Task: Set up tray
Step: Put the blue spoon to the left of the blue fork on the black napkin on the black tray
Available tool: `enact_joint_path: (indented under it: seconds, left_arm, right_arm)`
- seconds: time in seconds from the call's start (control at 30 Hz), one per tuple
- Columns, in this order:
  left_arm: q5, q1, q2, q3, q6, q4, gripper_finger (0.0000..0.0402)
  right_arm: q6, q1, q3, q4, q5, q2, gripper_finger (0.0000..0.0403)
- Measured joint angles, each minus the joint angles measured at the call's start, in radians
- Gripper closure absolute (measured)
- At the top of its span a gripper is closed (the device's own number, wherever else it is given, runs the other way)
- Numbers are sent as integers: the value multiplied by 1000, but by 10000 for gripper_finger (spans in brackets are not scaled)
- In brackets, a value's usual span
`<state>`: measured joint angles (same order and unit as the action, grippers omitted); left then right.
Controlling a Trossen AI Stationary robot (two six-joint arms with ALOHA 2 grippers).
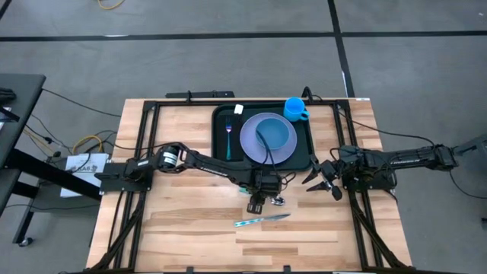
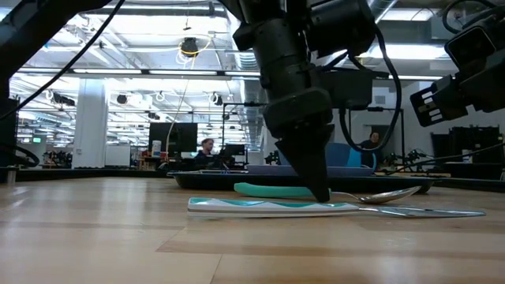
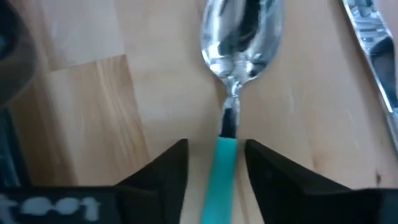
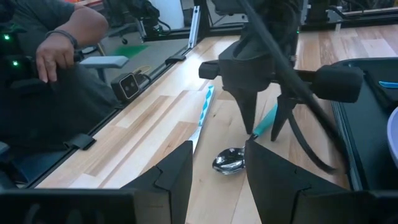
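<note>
tray [image 1: 221, 129]: dark green, far middle of bench [image 1: 183, 236], rim up so the setting stays put
on tray: lavender plate [image 1: 268, 137] centred, the left arm's dark cable showing across it; fork [image 1: 229, 138] beside plate, toward the left arm's side
cup [image 1: 295, 109]: blue, at tray's far corner on the right arm's side; on or just off the rim, can't tell
spoon [image 3: 239, 37]: teal handle, bowl shiny, flat on bench just in front of tray, not yet loaded
left tool [image 3: 216, 163]: down over the spoon handle, fingers either side, narrow gaps showing, so not clenched yet; looks lined up to pinch it
knife [image 1: 261, 220]: teal handle, flat on bench, just nearer the front edge than the spoon, waiting its turn
right tool [image 4: 217, 169]: spread, empty, parked beside the tray's near corner, aimed at the spoon, clear of the left arm
step: spoon pickup, judged; spoon and knife left to go
</note>
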<state>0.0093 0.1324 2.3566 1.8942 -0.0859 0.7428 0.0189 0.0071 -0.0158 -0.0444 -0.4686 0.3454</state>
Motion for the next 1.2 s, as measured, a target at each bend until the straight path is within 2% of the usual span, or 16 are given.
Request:
enact_joint_path:
  seconds: [0.23, 0.47, 0.77, 1.03, 1.2]
  left_arm:
    - [6, -11, 0, 0, 15, -1, 322]
    - [4, -11, 0, 0, 17, -1, 371]
    - [4, -11, 0, 3, 44, 1, 360]
    - [5, -17, 0, 4, 41, 8, 376]
    - [-6, -40, 0, 55, 40, 83, 367]
  right_arm:
    - [0, 0, 0, 0, 0, 0, 265]
    - [0, 0, 0, 0, 0, 0, 264]
    - [-1, 0, 0, 0, 0, 0, 266]
    - [-1, -3, 0, 0, 0, 0, 265]
    - [-1, -2, 0, 0, 0, 0, 262]
